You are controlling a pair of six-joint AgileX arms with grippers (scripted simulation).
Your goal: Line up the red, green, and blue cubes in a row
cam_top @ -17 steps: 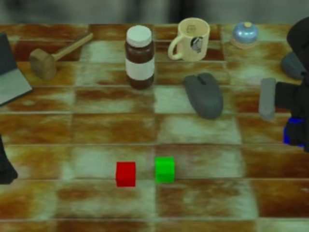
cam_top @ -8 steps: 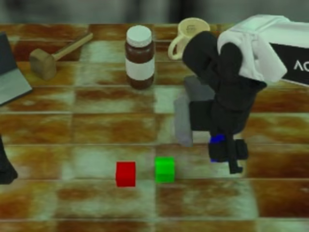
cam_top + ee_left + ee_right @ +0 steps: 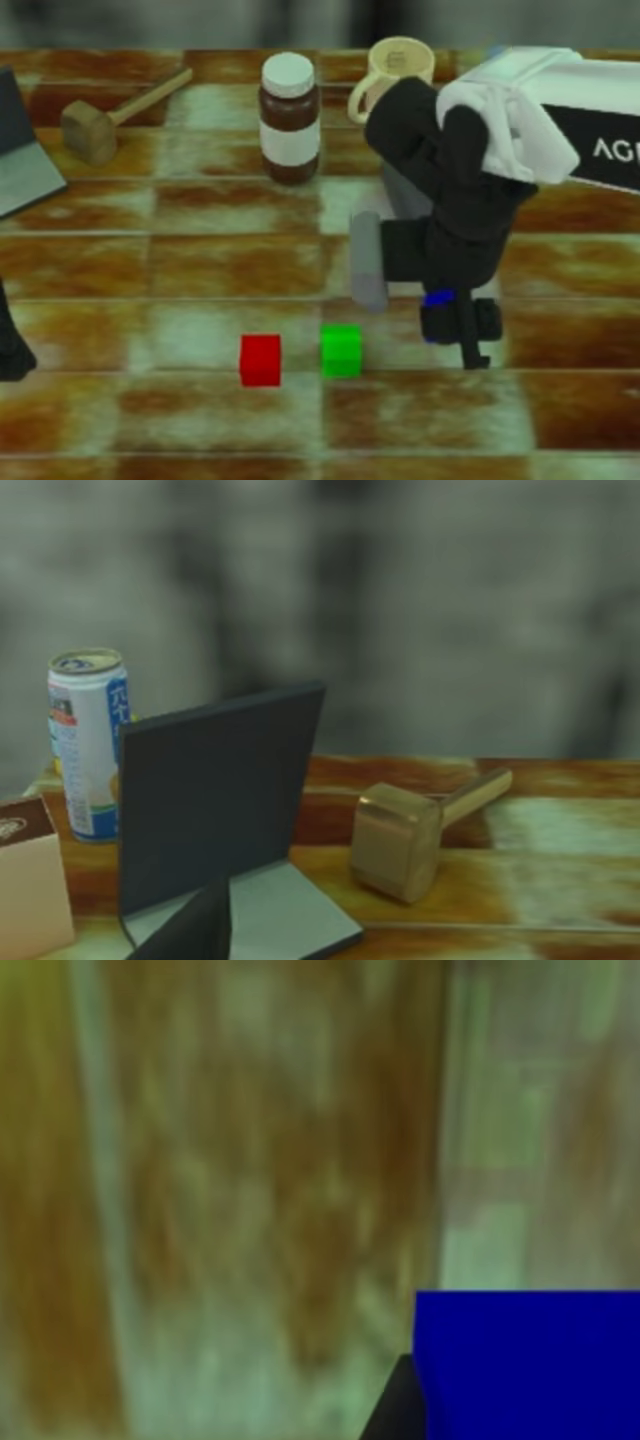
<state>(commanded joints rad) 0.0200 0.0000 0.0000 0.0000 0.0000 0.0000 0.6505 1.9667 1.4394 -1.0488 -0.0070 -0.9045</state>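
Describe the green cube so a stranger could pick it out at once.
Start at the tall brown jar with the white lid and come straight toward the table's near edge. Two small cubes sit there side by side, apart; the bright green cube is the right one, beside the bright red cube.

right arm (image 3: 470, 190): glossy black jointed housings | forearm: white rounded shell, black side panel with white lettering, partly cut off | wrist: grey cylindrical camera module (image 3: 366, 262) | left arm (image 3: 10, 345): black segment at table's left edge
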